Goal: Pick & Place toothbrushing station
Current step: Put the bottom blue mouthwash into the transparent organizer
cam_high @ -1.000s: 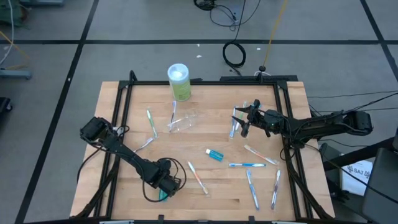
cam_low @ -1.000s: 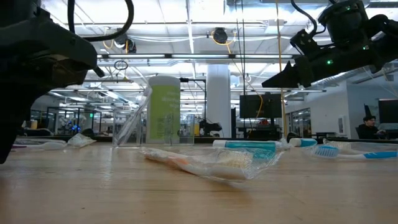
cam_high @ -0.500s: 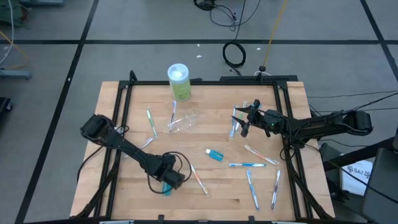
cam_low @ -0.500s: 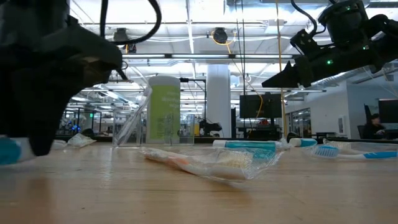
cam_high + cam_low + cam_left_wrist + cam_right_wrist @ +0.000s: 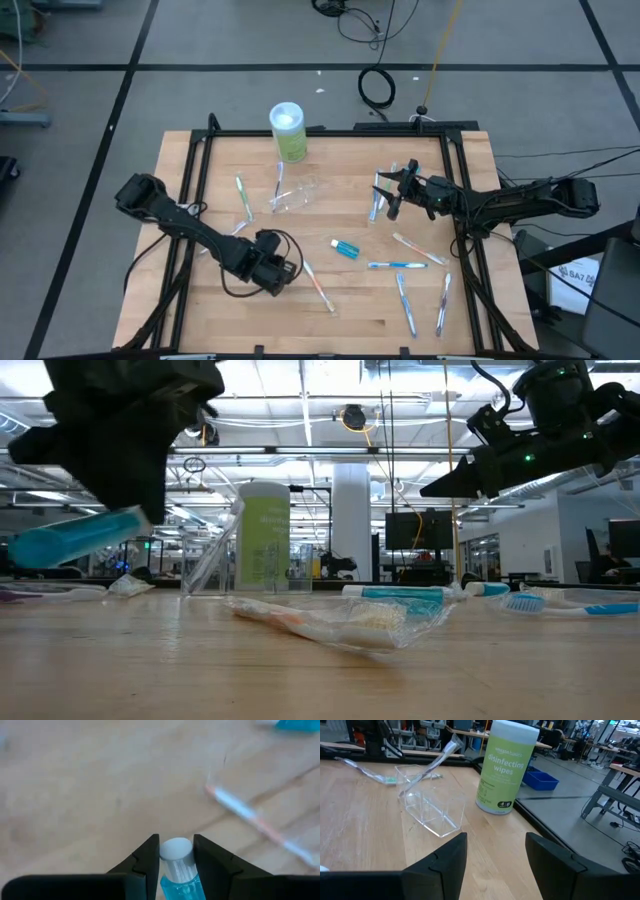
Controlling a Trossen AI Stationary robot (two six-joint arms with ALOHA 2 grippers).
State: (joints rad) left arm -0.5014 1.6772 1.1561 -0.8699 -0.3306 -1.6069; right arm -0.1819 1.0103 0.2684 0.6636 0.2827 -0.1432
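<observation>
Now the small blue, white-capped tube (image 5: 177,870) is rising off the wooden bench (image 5: 360,300), clamped between the left jaws (image 5: 176,854); a second ago it was lying at the front left of the bench, and in the low view it is hanging tilted in the air, cap end higher. That lift suggests the pick is done and the carry toward the station is beginning. The left arm is reaching in from the left edge, elbow bent, its wrist hovering over the front-left part of the bench and pointing roughly toward the middle.

The small clear plastic holder (image 5: 292,197) is standing upright near the back, beside the tall green wipes container with a white lid (image 5: 288,131). Slim pale and orange toothbrushes (image 5: 318,286) and another small blue tube (image 5: 344,249) are lying scattered, apart from each other.

The right jaws (image 5: 492,851) are standing apart, empty, as that arm is waiting above the right middle, facing the holder.
</observation>
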